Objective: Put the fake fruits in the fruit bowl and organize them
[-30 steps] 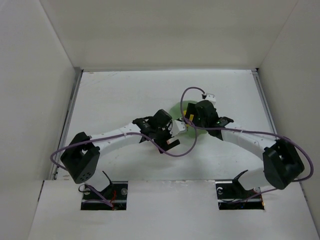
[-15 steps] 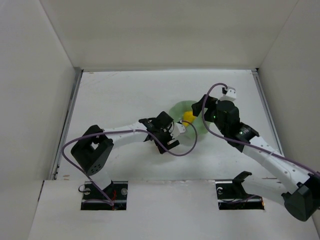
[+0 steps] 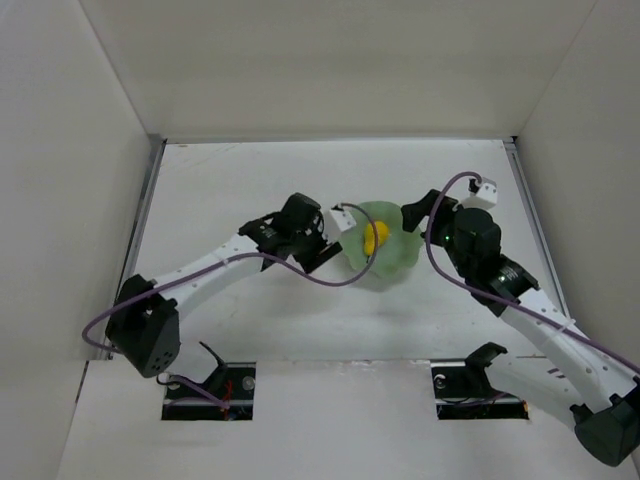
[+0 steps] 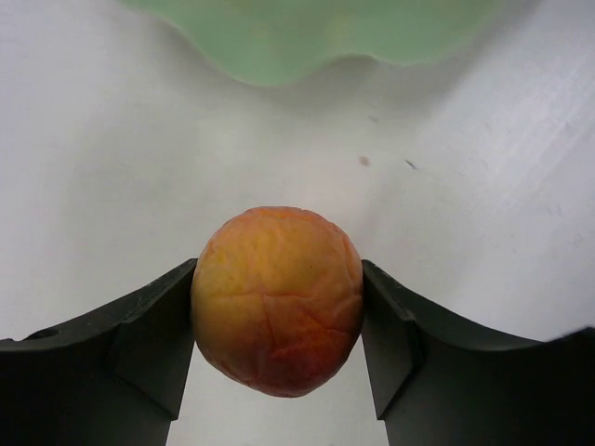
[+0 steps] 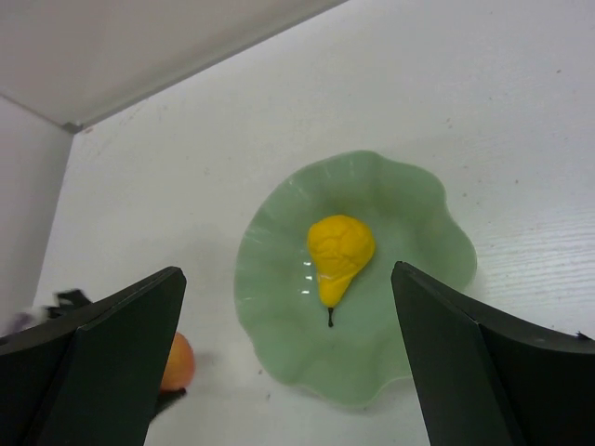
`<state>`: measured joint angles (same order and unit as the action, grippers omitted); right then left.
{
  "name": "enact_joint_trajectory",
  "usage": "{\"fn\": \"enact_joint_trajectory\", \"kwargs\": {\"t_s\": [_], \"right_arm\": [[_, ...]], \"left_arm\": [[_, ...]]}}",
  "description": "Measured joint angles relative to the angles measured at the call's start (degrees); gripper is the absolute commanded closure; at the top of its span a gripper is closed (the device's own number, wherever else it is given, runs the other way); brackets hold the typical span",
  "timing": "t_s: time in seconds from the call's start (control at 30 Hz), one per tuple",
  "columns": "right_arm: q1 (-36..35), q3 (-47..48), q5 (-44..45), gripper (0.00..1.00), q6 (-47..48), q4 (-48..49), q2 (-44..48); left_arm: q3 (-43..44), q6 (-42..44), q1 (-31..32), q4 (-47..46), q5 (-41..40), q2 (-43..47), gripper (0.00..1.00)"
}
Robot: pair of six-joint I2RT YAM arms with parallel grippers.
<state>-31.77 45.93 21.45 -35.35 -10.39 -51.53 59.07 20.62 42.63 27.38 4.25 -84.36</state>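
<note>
No legible text, label, brand, number or sign in any view.
</note>
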Motion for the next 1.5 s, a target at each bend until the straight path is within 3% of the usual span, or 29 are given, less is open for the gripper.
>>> {"fn": "enact_joint_trajectory", "kwargs": {"t_s": [0.13,0.23,0.33,0.53,0.63,0.73,0.83,1.07,1.2,1.37,1.5], "right_arm": [[3.1,0.0,1.0,0.0,0.1,-1.3,2.3],[7.5,-0.5,2.5,0.0,0.1,-3.0,5.2],[13.6,-1.9,4.7,0.0,0.5,-5.3,10.1],[23.4,-3.0,5.9,0.0,1.6,-10.0,18.1],[24.8,-3.5,4.9,0.0,1.8,-11.4,19.5],[25.0,-3.8,4.0,0.0,1.8,-13.2,19.5],[24.9,-3.8,3.6,0.0,1.8,-13.8,19.3],[23.4,-3.8,2.3,0.0,1.8,-13.9,16.9],[23.0,-3.8,-0.6,0.0,2.2,-13.9,13.6],[24.0,-5.7,-4.1,0.0,2.2,-13.8,12.9],[26.4,-7.2,-5.6,0.0,2.2,-14.2,13.6]], "left_arm": [[7.9,1.5,-0.4,-0.2,-2.4,3.4,0.66],[15.6,1.9,2.0,-2.3,-2.3,1.0,0.56],[22.1,1.9,3.8,-5.5,-0.9,-5.4,0.47],[30.8,1.7,5.0,-7.5,2.7,-22.7,0.42],[33.2,1.4,5.4,-7.4,3.5,-29.0,0.28],[33.5,1.3,5.8,-6.9,3.8,-30.8,0.06],[33.7,1.1,6.5,-7.1,4.1,-30.2,0.0],[33.6,0.0,7.0,-6.0,4.1,-24.6,0.0],[32.7,-2.4,4.2,-4.3,4.2,-18.1,0.0],[24.8,-6.6,-8.9,-3.3,3.1,-7.1,0.0],[15.6,-9.8,-19.8,-2.7,-3.0,-1.0,0.0]]}}
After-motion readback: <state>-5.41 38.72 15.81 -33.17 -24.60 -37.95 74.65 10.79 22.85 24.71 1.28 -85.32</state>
